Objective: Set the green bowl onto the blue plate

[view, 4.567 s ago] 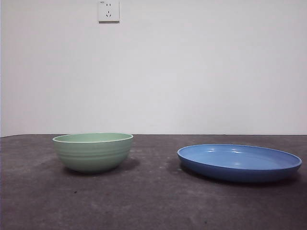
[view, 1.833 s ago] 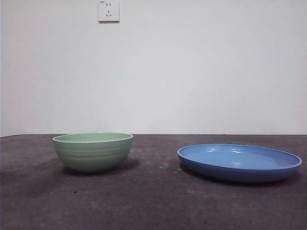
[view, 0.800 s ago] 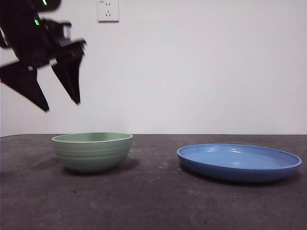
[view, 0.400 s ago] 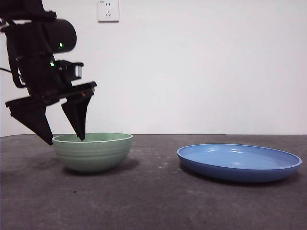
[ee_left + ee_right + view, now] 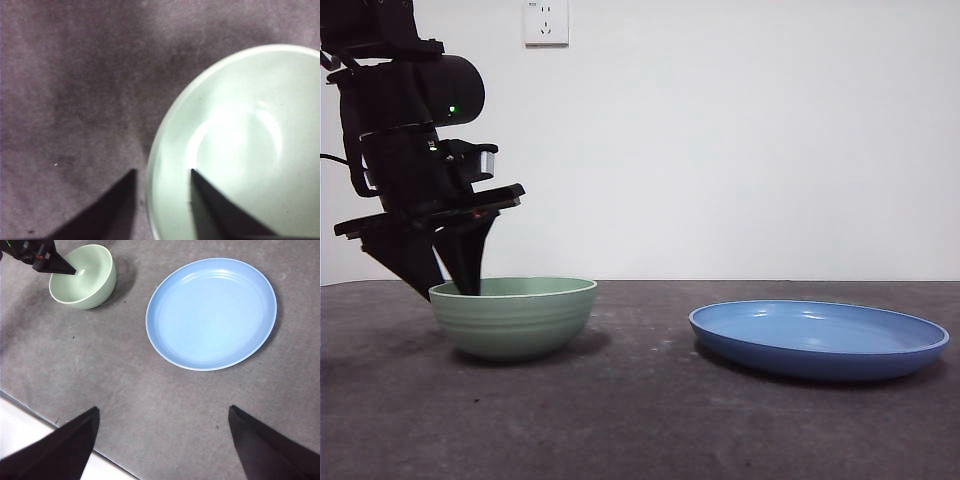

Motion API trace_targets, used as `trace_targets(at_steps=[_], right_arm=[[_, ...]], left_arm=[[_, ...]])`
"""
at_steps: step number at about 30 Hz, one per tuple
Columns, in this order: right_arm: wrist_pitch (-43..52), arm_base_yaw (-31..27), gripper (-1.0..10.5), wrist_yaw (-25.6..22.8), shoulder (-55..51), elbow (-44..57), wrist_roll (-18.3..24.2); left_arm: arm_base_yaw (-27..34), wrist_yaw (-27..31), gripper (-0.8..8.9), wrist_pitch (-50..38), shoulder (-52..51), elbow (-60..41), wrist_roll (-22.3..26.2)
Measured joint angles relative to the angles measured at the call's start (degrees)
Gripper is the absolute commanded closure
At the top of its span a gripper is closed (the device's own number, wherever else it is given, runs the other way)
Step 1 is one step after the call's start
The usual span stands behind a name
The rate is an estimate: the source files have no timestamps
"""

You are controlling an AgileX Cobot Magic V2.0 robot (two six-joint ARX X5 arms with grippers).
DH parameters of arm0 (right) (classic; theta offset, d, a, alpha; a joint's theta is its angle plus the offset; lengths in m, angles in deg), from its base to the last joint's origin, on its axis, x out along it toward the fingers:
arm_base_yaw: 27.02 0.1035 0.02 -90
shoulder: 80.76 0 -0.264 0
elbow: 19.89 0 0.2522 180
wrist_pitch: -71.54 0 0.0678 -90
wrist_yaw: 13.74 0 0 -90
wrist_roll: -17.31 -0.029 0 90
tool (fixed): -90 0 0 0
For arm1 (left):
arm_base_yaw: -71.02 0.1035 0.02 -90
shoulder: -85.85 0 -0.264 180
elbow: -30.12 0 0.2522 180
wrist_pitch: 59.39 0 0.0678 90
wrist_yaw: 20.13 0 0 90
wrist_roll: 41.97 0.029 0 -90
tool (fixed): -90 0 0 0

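Pale mint-green ridged bowl (image 5: 235, 145): my left gripper (image 5: 162, 172) straddles its rim, jaws parted; closing off-centre could tip it.

Left tool (image 5: 448, 290) tips hidden — one behind green bowl (image 5: 513, 317) rim.

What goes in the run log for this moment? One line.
phase: grasping | left gripper: open, jaws straddle bowl rim | bowl: on table, not lifted | plate: empty, apart from bowl | right gripper: open, waiting
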Motion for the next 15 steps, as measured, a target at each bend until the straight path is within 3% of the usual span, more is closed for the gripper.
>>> trace_targets(at_steps=[15], right_arm=[[0.0,0.0,5.3,-0.24,0.0,0.0,0.0]], left_arm=[[-0.44,0.22,8.02,0.0,-0.09,1.03,-1.14]])
